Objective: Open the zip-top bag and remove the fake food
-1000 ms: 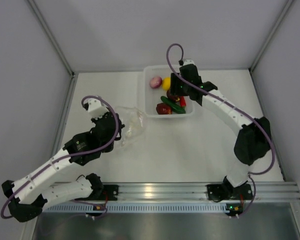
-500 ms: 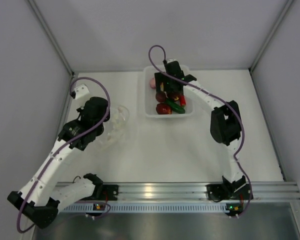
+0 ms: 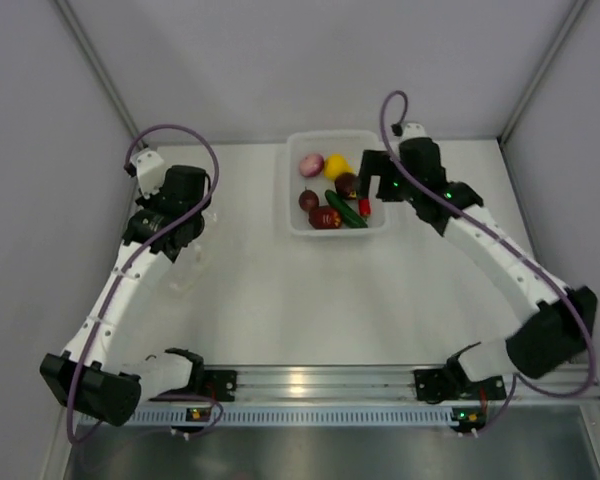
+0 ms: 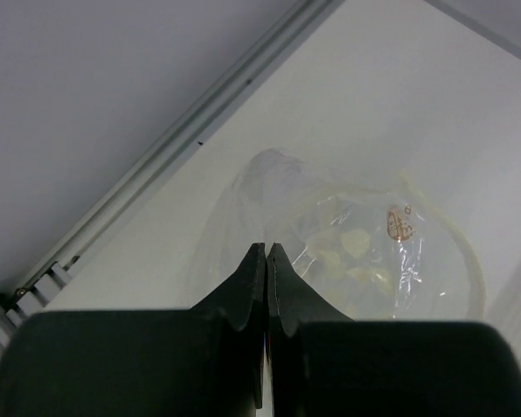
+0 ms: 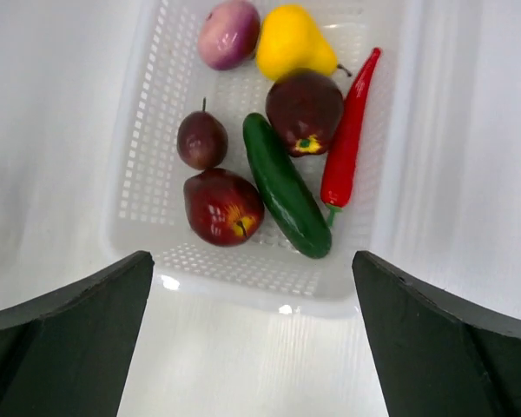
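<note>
Left pincer (image 4: 267, 250): closed tight, fingers flush together, holding nothing, above the zip-top bag (image 4: 356, 208).
Right pincer (image 5: 252, 261): wide open, holding nothing, poised over the near rim of the basket.
Zip-top bag: far left of the counter (image 3: 280, 300), close to the left wall rail; crumpled, see-through, pale blotches showing through the film, the zip strip curving along one side.
Fake food (image 5: 285, 185): all of it lies in the white mesh basket (image 5: 139, 174) at the back middle of the counter, well apart from the bag.
Basket contents: pinkish onion (image 5: 229, 33) and yellow pear (image 5: 291, 43) at the far end; dark red apple (image 5: 223, 206) at the near end; small dark purple piece (image 5: 201, 139) just beyond it; green cucumber (image 5: 288, 207) lying diagonally mid-basket; a second dark fruit (image 5: 304, 111) touching the cucumber; red chili (image 5: 350, 130) along the side wall.
In the way: nothing lies between the open fingers and the basket.
Surface: plain white counter, glossy in patches.
Room: pale grey panels on three sides; metal rail (image 3: 310, 380) at the near edge carrying both arm bases; purple cable (image 3: 180, 135) looping off the left arm.
Writing: a small reddish mark (image 4: 400, 223) on the bag, too blurred to read.
</note>
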{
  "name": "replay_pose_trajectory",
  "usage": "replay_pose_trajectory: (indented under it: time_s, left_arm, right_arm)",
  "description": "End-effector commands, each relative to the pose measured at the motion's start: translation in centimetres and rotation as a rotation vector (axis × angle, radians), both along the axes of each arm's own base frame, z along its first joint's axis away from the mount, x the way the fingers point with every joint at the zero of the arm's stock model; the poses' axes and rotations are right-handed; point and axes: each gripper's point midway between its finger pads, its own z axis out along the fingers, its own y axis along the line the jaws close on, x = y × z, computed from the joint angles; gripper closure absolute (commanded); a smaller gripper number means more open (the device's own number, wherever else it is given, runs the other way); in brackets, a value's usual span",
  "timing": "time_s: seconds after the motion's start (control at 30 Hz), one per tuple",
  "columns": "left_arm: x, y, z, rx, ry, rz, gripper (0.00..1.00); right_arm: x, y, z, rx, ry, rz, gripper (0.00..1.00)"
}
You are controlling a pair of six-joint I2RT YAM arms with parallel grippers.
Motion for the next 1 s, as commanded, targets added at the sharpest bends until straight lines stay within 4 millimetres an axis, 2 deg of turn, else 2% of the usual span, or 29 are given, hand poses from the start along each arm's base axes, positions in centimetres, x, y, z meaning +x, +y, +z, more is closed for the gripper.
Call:
replay_pose_trajectory:
  time_s: [0.0,0.03,0.07,0.1,0.13,0.17,0.2,0.27,0.3,0.33,0.37,0.4,0.43,0.47,0.5,0.53,0.57,0.6,0.7,0.73,0.8,0.83,0.9,0.93,0.97]
  left_arm:
    - [0.3,2.7,2.2,0.105,-0.04,0.15,1.0]
    - [0.6,2.7,2.1,0.109,-0.037,0.16,1.0]
    - [1.6,2.4,1.1,0.118,-0.008,0.164,1.0]
    - [2.4,2.1,1.2,0.112,-0.009,0.162,1.0]
    - [3.1,1.7,0.7,0.101,0.003,0.152,1.0]
    - [4.4,1.0,-0.5,0.092,0.035,0.139,1.0]
    - [5.3,0.4,-0.4,0.063,0.02,0.131,1.0]
    - [7.4,-1.0,-1.7,0.022,0.053,0.091,1.0]
    - [8.0,-1.4,-2.0,0.011,0.06,0.082,1.0]
    - [9.1,-2.0,-3.4,0.008,0.095,0.071,1.0]
    - [9.8,-2.4,-3.2,-0.002,0.091,0.063,0.96]
    - [10.3,-2.6,-3.5,0.0,0.105,0.05,0.8]
    - [10.7,-2.9,-4.3,0.003,0.128,0.042,0.71]
    - [11.1,-3.4,-4.1,-0.019,0.125,0.021,0.6]
    - [11.2,-3.7,-4.1,-0.036,0.122,0.01,0.34]
    - [11.1,-3.9,-3.6,-0.055,0.105,0.001,0.25]
    - [10.9,-4.4,-2.7,-0.087,0.083,-0.023,0.11]
    - [10.9,-4.6,-2.8,-0.096,0.089,-0.037,0.02]
    - [10.1,-5.4,0.0,-0.137,0.039,-0.117,0.02]
    - [9.4,-5.4,1.6,-0.145,0.006,-0.137,0.02]
    - [8.3,-5.8,2.8,-0.159,-0.012,-0.194,0.02]
    - [7.2,-5.7,4.7,-0.172,-0.065,-0.221,0.02]
    - [5.8,-5.8,4.8,-0.164,-0.067,-0.275,0.02]
    - [4.3,-5.6,6.3,-0.173,-0.11,-0.297,0.02]
    - [3.5,-5.4,5.7,-0.167,-0.099,-0.304,0.02]
  right_arm:
    - [-5.0,-3.2,2.9,0.136,-0.075,-0.022,0.0]
    - [-6.2,-3.5,2.9,0.146,-0.085,-0.005,0.01]
    - [-7.7,-4.2,1.3,0.127,-0.056,0.002,0.01]
    - [-9.6,-4.9,3.1,0.144,-0.107,0.018,0.01]
    - [-10.7,-5.5,3.1,0.133,-0.114,0.029,0.01]
    - [-12.1,-6.4,2.2,0.099,-0.091,0.029,0.01]
    - [-13.3,-8.2,3.4,0.087,-0.144,-0.025,0.01]
    - [-14.8,-10.2,3.2,0.062,-0.151,-0.088,0.0]
    - [-15.8,-11.3,4.4,0.079,-0.205,-0.118,0.01]
    - [-16.2,-12.2,3.9,0.069,-0.216,-0.156,0.0]
    - [-16.5,-12.6,4.4,0.082,-0.257,-0.166,0.01]
    - [-17.6,-13.3,5.5,0.11,-0.323,-0.175,0.01]
    - [-17.9,-13.6,4.7,0.108,-0.334,-0.176,0.01]
    - [-18.4,-13.8,5.0,0.107,-0.362,-0.167,0.01]
    - [-19.3,-14.0,5.5,0.125,-0.395,-0.15,0.01]
    - [-19.6,-14.0,5.5,0.126,-0.401,-0.143,0.01]
    - [-20.0,-14.4,5.8,0.117,-0.41,-0.15,0.01]
    - [-20.0,-14.5,5.5,0.108,-0.4,-0.148,0.01]
    - [-19.8,-15.3,5.9,0.061,-0.384,-0.185,0.0]
    - [-19.9,-16.0,6.2,0.036,-0.378,-0.211,0.01]
    - [-19.3,-16.6,6.2,-0.011,-0.355,-0.242,0.0]
    - [-19.4,-17.0,6.4,-0.032,-0.35,-0.251,0.01]
    - [-19.2,-17.5,6.4,-0.07,-0.33,-0.275,0.01]
    - [-19.3,-18.0,6.9,-0.078,-0.335,-0.294,0.01]
    - [-19.4,-18.1,6.8,-0.083,-0.328,-0.298,0.0]
